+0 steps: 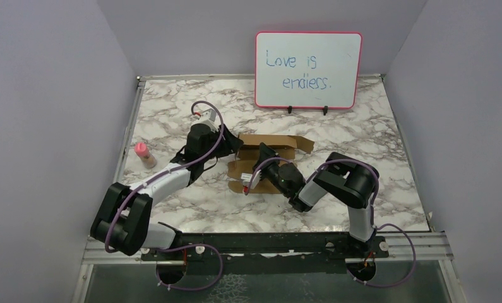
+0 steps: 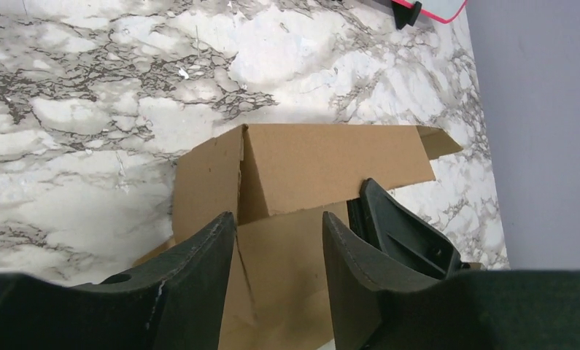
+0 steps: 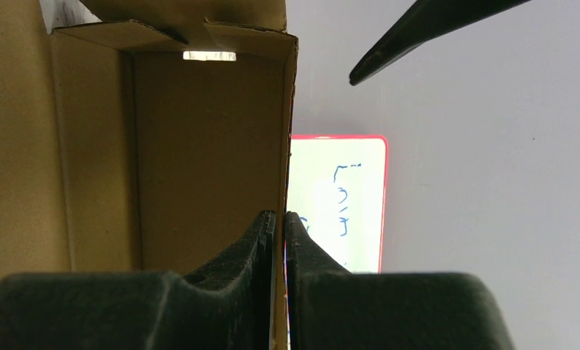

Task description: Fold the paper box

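The paper box (image 1: 276, 144) is brown cardboard, partly folded, lying at the middle of the marble table (image 1: 191, 208). In the left wrist view one long wall of the box (image 2: 330, 164) stands up, with a flat panel below it. My left gripper (image 2: 279, 233) is open over that panel, its fingers apart with nothing pinched between them. My right gripper (image 3: 280, 219) is shut on the thin edge of an upright wall of the box (image 3: 206, 146). From above, both grippers meet at the box, the left gripper (image 1: 232, 146) on its left end and the right gripper (image 1: 264, 156) over its middle.
A pink-framed whiteboard (image 1: 308, 69) with blue writing stands at the back of the table. A small bottle with a pink cap (image 1: 144, 154) lies near the table's left edge. Lilac walls close in the table on three sides.
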Tool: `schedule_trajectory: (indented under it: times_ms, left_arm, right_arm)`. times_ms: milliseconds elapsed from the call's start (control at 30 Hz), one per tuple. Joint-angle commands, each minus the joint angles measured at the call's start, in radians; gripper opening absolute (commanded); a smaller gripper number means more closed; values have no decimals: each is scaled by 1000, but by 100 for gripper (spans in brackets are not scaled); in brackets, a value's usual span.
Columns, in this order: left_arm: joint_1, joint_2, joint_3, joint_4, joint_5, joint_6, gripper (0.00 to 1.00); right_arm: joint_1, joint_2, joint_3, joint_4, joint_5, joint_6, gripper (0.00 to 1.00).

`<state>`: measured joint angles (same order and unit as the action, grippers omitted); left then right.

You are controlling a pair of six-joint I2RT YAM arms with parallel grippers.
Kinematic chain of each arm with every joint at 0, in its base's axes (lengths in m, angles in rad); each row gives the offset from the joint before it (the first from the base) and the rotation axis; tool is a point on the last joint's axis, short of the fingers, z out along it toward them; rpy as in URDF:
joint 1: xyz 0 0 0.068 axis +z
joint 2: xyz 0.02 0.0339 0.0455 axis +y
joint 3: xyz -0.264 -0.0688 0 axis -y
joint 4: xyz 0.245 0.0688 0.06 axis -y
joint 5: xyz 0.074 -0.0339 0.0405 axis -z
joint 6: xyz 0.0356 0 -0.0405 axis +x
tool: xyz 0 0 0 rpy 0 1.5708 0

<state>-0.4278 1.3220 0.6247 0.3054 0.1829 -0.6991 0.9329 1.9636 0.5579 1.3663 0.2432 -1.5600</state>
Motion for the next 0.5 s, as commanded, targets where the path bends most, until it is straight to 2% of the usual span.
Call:
schedule_trajectory:
  times_ms: [0,333,467]
  left_arm:
    - [-5,61,54,51,-23,2,46]
    - [-5,149,76,65,-52,25,34]
    - [-5,167,78,66,-53,31,30]
  right_arm:
    - [9,20,-12,18,17,27,14]
    - [10,17,-12,20,17,31,14]
    - [10,-34,-10,-68,20,63,15]
